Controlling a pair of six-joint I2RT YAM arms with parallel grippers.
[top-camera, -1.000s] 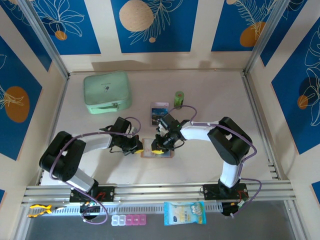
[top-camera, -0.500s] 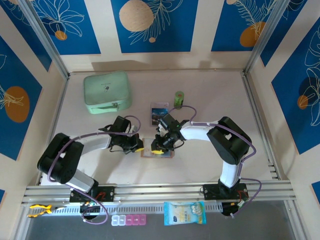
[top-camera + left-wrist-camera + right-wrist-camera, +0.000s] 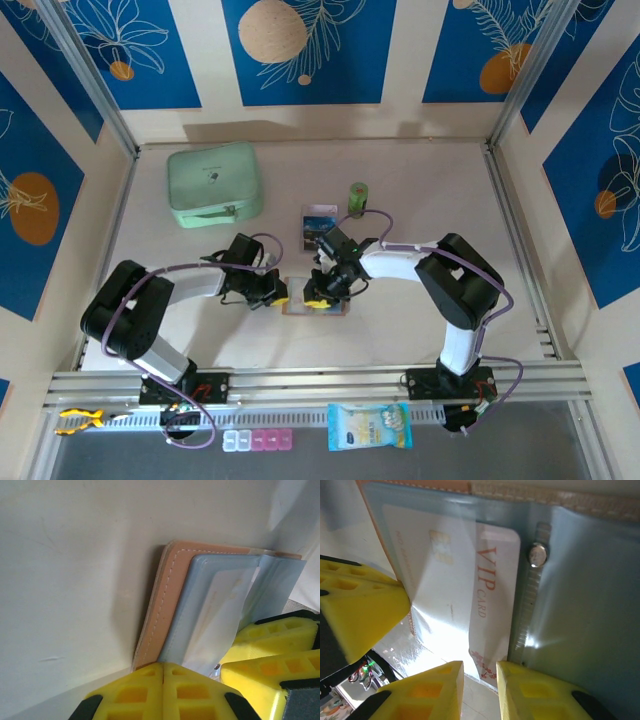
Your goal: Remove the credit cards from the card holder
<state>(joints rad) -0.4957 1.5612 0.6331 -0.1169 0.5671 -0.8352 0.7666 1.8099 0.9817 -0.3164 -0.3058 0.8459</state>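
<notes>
The right gripper (image 3: 480,669) had its yellow fingers a narrow gap apart. In that gap lay the near edge of a white plastic card printed "VIP" (image 3: 490,580), partly out of a clear pocket of the flat tan-pink leather card holder (image 3: 159,605) spread open beneath. The left gripper (image 3: 163,669), yellow fingers pressed together, bore on the holder's opposite edge. Beyond the right fingers a blue-faced rectangular card (image 3: 319,222) lay apart on the pale table (image 3: 430,190), with a small green cylinder (image 3: 358,195) just past it.
</notes>
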